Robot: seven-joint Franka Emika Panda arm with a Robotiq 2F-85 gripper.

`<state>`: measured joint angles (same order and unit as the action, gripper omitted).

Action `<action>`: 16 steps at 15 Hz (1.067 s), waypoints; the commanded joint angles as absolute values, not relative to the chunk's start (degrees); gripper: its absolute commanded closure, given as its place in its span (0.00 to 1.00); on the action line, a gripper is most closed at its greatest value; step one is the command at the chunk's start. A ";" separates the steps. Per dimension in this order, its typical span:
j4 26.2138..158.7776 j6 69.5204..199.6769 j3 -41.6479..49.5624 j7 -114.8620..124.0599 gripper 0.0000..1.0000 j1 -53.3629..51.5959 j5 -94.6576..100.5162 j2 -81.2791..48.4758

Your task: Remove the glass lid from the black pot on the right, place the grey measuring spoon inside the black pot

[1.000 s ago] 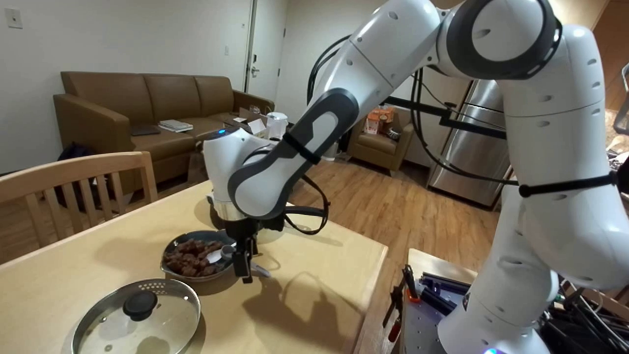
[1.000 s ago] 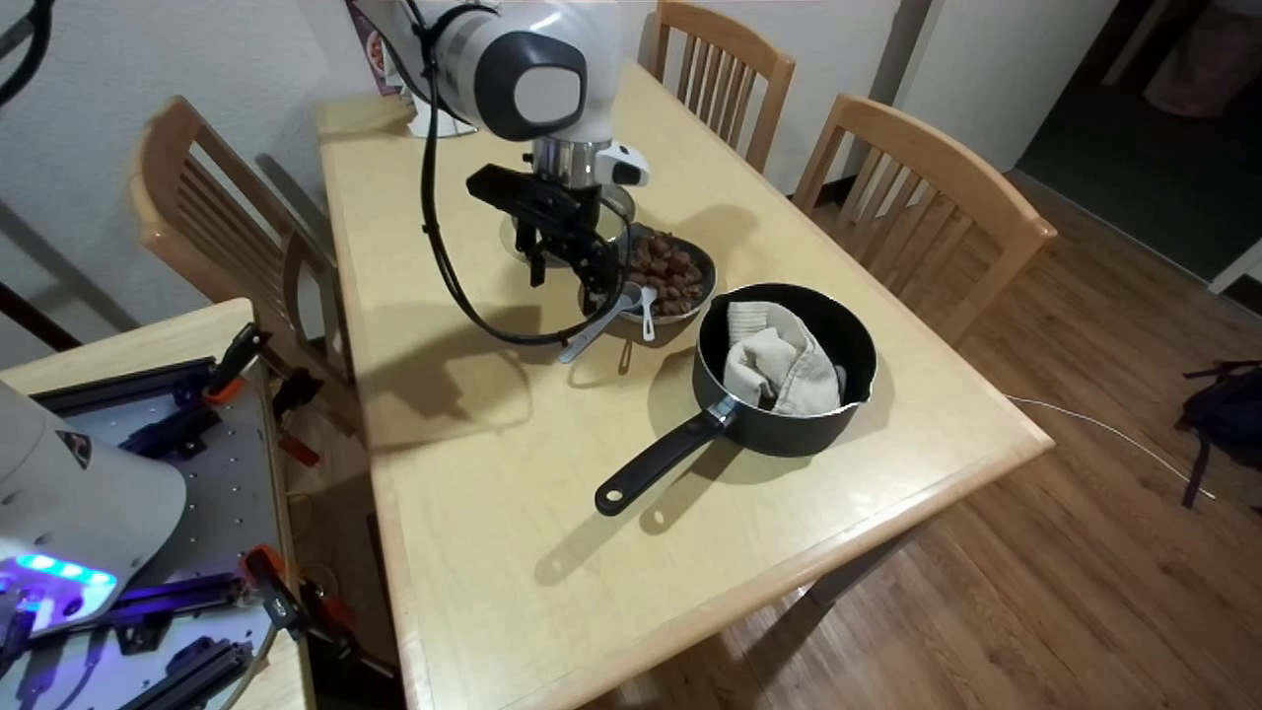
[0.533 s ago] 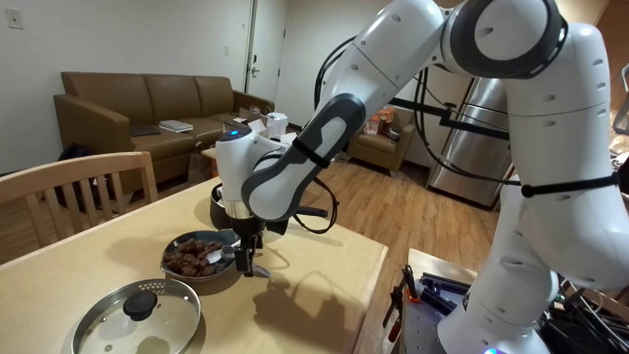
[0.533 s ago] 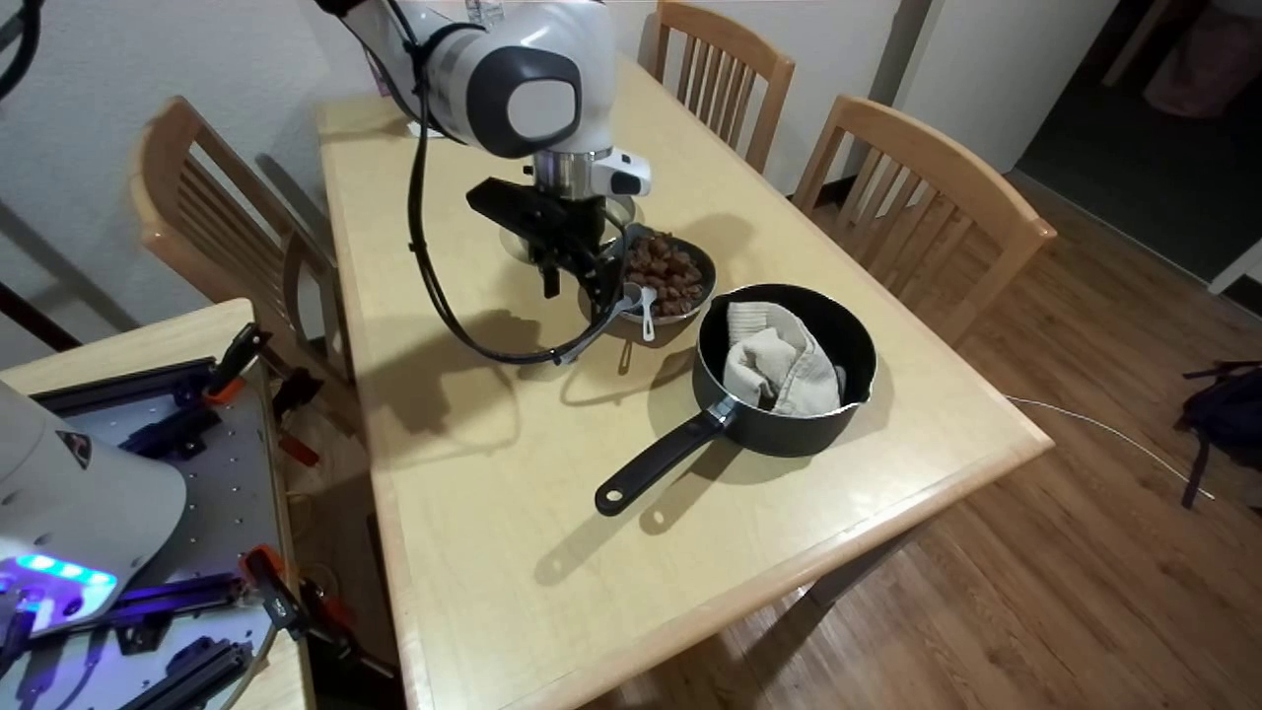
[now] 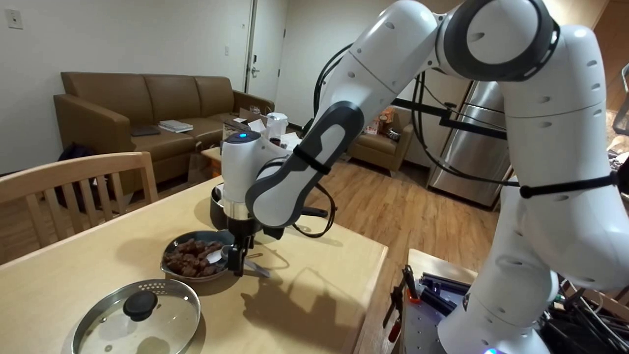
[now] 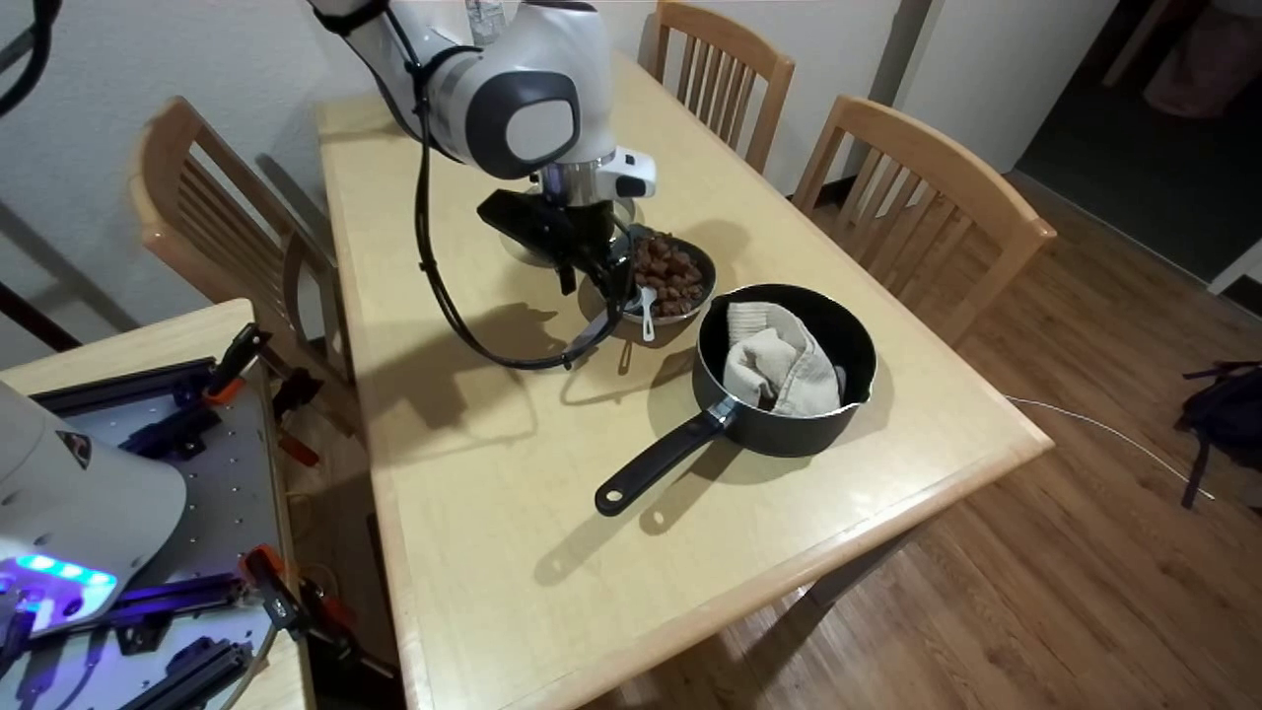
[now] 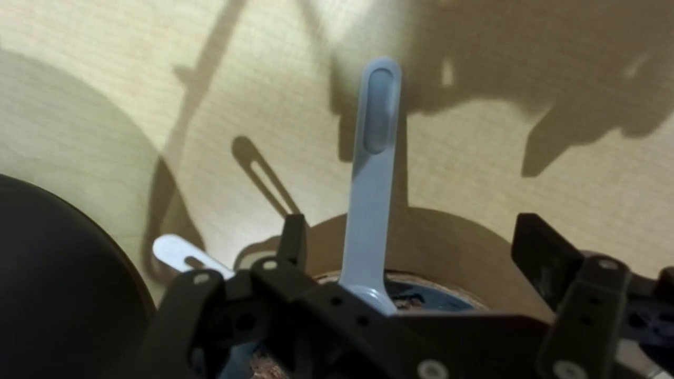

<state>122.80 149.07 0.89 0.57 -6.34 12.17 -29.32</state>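
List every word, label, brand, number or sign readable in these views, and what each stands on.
None can be read in any view.
Dark label on the robot base: too small to read.
A black-and-orange clamp: any marking is too small to read.
Orange packaging on the armchair: any print is too small to read.
Grey measuring spoon: no lettering legible on its handle.
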 commanded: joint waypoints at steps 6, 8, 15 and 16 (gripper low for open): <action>119.98 155.24 3.80 3.46 0.00 -8.05 13.55 -33.69; 120.13 157.22 3.64 2.92 0.00 -7.18 12.24 -34.53; 119.98 157.00 3.07 1.97 0.47 -6.40 10.73 -35.75; 119.92 156.91 3.11 2.02 0.55 -6.47 10.74 -35.93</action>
<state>120.21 156.14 3.43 1.55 -6.87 11.62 -35.23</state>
